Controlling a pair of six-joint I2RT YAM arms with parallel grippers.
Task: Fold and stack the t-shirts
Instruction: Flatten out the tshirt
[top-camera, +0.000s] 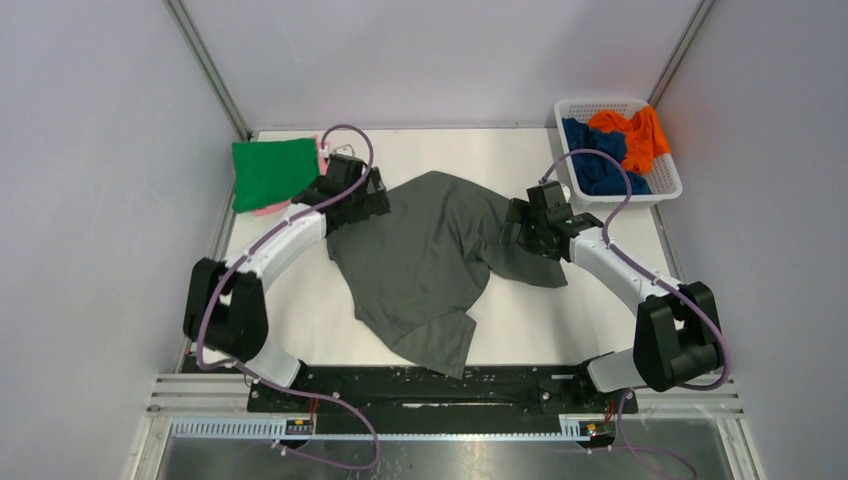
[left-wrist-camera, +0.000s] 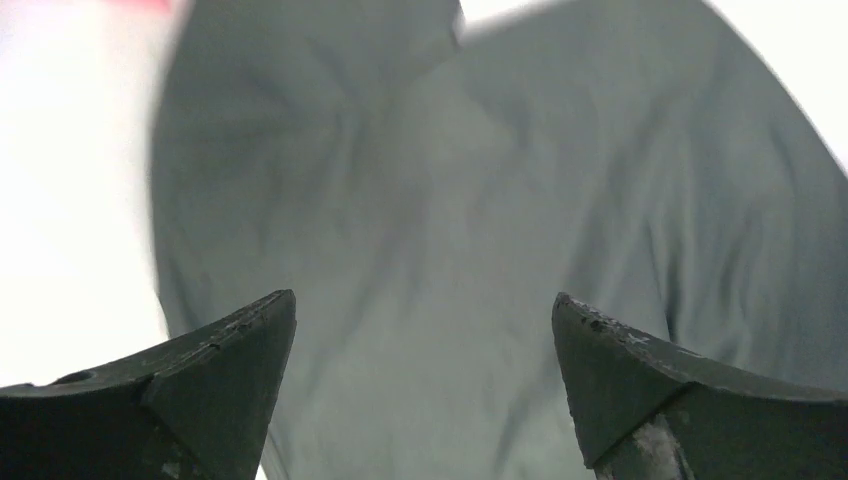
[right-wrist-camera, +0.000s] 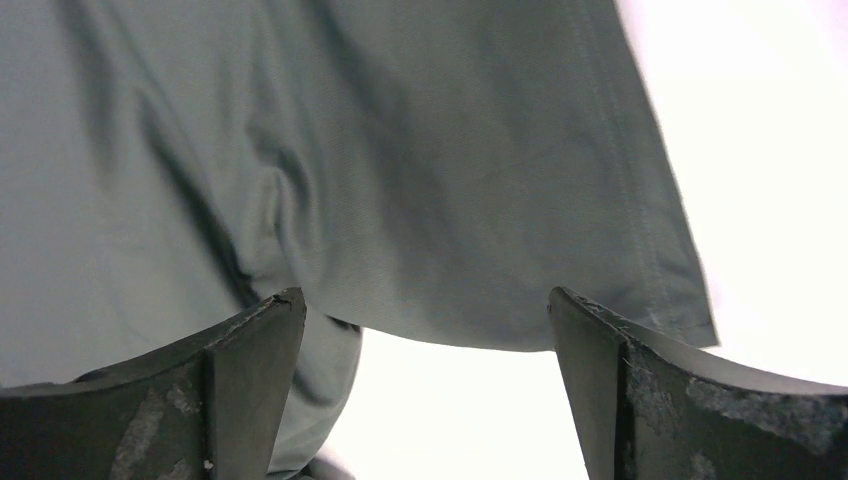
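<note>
The dark grey t-shirt (top-camera: 430, 265) lies rumpled on the worktop (top-camera: 305, 315). My left hand (top-camera: 380, 200) and right hand (top-camera: 512, 225) stand open at its opposite edges, gripping nothing.

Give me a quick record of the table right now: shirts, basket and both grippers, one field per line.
dark grey t-shirt: spread out but rumpled, middle of the table
green t-shirt: folded, far left, lying on the pink t-shirt
basket: far right, holds the navy t-shirt and orange t-shirt, both unfolded
left gripper: open, over the grey shirt's left side
right gripper: open, over the grey shirt's right edge
</note>
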